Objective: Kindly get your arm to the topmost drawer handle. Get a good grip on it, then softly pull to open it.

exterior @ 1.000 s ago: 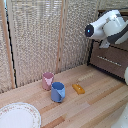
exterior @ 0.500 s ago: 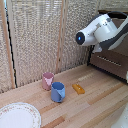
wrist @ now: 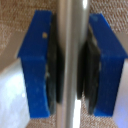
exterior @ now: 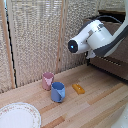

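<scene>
Claw (wrist: 71, 62) clamped on handle (wrist: 73, 64): silver bar runs straight between blue fingers (wrist: 35, 65), dark pads pressed to both its sides. Exterior view: arm (exterior: 95, 36) reaches to dark brown drawer (exterior: 111, 64) at that view's right; claw itself hidden behind arm there. Away from claw on wooden table (exterior: 95, 107): pink cup (exterior: 48, 80), blue cup (exterior: 58, 92), orange piece (exterior: 78, 89), plate (exterior: 19, 116).

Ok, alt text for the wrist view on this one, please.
Close-up of the pincer: its two blue fingers sit on either side of the silver drawer handle, dark pads pressed against the bar. A blurred brown surface lies behind.
</scene>
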### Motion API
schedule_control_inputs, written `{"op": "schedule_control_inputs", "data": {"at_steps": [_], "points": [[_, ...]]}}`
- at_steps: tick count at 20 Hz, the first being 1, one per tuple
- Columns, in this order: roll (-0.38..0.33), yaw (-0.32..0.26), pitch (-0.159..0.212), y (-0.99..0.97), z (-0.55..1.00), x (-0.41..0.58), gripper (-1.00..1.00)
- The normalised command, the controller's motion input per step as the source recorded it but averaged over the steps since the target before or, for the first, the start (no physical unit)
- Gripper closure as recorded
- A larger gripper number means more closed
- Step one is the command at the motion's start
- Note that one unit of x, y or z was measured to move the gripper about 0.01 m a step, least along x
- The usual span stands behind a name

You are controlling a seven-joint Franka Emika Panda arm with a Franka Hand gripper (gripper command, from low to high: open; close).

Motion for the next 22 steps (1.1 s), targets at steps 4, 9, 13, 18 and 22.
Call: {"op": "schedule_control_inputs", "data": {"at_steps": [4, 9, 13, 18, 22], "points": [[0.089, 0.027, -0.001, 0.07, 0.22, 0.000, -1.00], [0.221, 0.014, -0.018, 0.01, 0.30, 0.000, -1.00], [0.171, -0.001, -0.022, 0.16, 0.10, 0.000, -1.00], [0.129, -0.007, 0.018, 0.43, 0.00, 0.013, -1.00], [0.085, -0.021, 0.016, 0.48, 0.00, 0.079, -1.00]]}}
